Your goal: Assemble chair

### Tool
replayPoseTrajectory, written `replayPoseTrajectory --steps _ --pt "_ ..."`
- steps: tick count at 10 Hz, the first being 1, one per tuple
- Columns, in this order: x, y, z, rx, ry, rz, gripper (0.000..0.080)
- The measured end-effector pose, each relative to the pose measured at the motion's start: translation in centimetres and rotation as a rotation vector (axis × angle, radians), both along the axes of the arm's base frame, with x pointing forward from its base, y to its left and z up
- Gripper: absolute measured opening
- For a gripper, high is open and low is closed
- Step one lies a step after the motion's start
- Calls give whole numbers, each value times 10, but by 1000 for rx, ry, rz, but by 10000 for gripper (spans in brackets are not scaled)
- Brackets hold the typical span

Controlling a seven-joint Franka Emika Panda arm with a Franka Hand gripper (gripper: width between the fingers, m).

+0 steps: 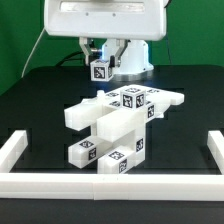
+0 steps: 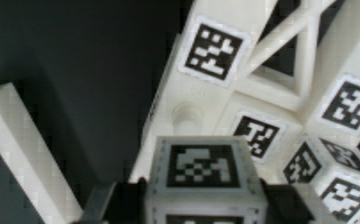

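Above the part-built chair [image 1: 115,128] on the black table [image 1: 40,95], w/ white rails [image 1: 15,150] round it, gripper [image 1: 100,62] clamps a tagged white block [image 1: 100,70].

A tagged white block [image 2: 203,172] sits between the jaws — tagged chair pieces [image 2: 275,75] beyond.

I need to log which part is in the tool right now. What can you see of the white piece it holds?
The white piece is a small chunky block of matte white plastic with a black-and-white square tag on its visible face. It hangs in the air, gripped in the tool, above and behind the partly built chair, apart from it. In the wrist view the block sits between dark fingers; only they touch it.
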State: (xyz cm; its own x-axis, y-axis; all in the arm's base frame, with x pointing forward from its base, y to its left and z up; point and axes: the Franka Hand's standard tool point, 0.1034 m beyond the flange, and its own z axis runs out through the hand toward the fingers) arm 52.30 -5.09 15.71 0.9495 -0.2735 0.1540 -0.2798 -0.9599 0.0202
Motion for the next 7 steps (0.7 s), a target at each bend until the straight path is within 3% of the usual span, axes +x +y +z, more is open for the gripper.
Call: replayPoseTrajectory --steps 7 --pt "-10 -3 -17 -33 -13 6 284"
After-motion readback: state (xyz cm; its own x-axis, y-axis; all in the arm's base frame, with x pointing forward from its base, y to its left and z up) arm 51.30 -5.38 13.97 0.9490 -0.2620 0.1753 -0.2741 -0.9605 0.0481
